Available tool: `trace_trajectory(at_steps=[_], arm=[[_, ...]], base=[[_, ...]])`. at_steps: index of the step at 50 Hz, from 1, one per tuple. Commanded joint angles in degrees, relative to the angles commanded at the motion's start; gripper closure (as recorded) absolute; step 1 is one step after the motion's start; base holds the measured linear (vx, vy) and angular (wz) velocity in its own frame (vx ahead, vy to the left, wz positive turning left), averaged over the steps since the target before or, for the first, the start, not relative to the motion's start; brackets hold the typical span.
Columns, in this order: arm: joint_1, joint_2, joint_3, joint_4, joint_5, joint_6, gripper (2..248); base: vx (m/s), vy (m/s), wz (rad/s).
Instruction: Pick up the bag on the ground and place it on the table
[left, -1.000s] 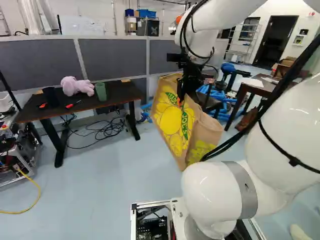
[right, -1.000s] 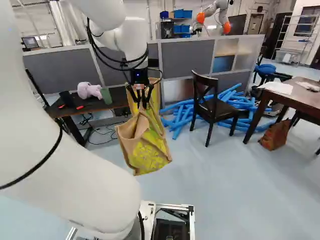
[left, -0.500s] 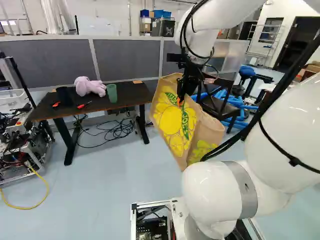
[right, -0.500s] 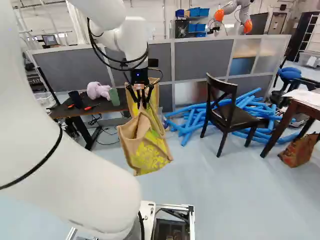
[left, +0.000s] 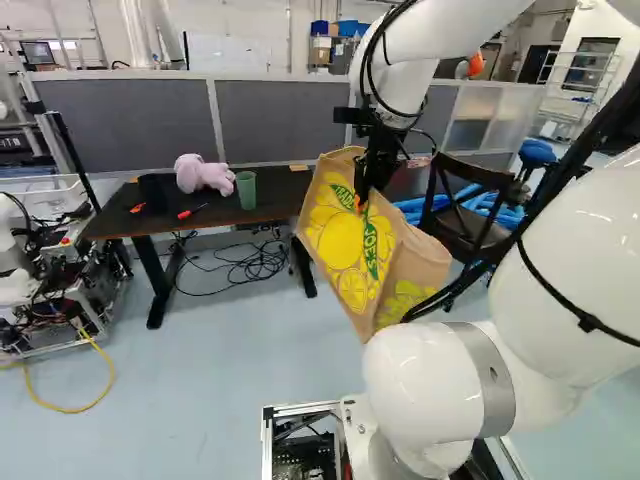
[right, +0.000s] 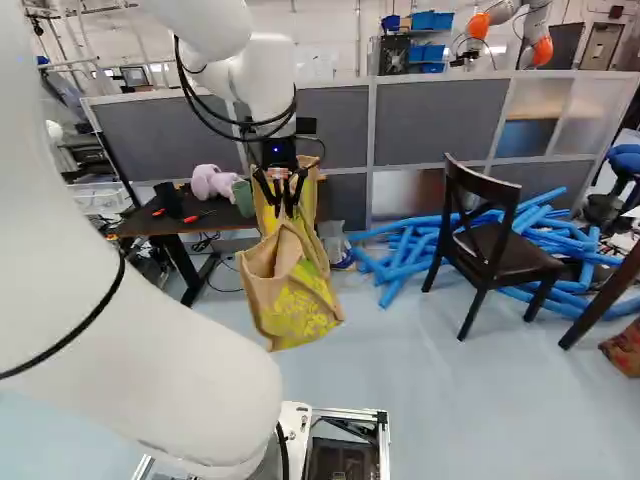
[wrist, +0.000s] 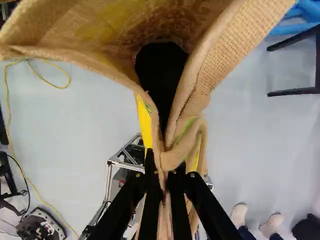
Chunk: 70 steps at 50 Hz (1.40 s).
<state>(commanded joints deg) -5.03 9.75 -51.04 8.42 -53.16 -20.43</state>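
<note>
Carrying the bag (left: 345, 240) over to the table (left: 275, 195) looks like the step in hand: the pickup seems done, the placing not yet. The bag hangs in the air, short of the table, across its right end as the left base view shows it. The gripper (wrist: 164, 175) is clenched on the bag's upper edge, with cloth pinched between both fingers and the bag's mouth gaping ahead of them.

Next, I judge, the base or arm must bring the bag closer to the table, lift its bottom clear of the tabletop edge, then lower it before letting go. The table's right end seems the best spot, since the stuffed toy (left: 202, 174), green cup (left: 246, 190) and dark cup (left: 154, 192) stand further along the table. The soft bag may swing, knock the green cup or slump once released.

As for writing, the bag has green lettering over yellow fruit shapes on its side facing the table; I leave the wording and any brand unread
</note>
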Motion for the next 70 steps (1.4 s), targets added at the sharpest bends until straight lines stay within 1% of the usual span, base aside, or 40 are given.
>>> trace_trajectory(at_steps=[17, 39, 60, 70], arm=[[0.0, 0.0, 0.0, 0.0, 0.0, 0.0, 226], [0.0, 0.0, 0.0, 0.0, 0.0, 0.0, 226], [0.0, 0.0, 0.0, 0.0, 0.0, 0.0, 226], [0.0, 0.0, 0.0, 0.0, 0.0, 0.0, 226]], base=[[0.198, 0.038, 0.189], [0.142, -0.103, 0.008], [0.151, -0.048, -0.002], [0.165, -0.004, -0.01]])
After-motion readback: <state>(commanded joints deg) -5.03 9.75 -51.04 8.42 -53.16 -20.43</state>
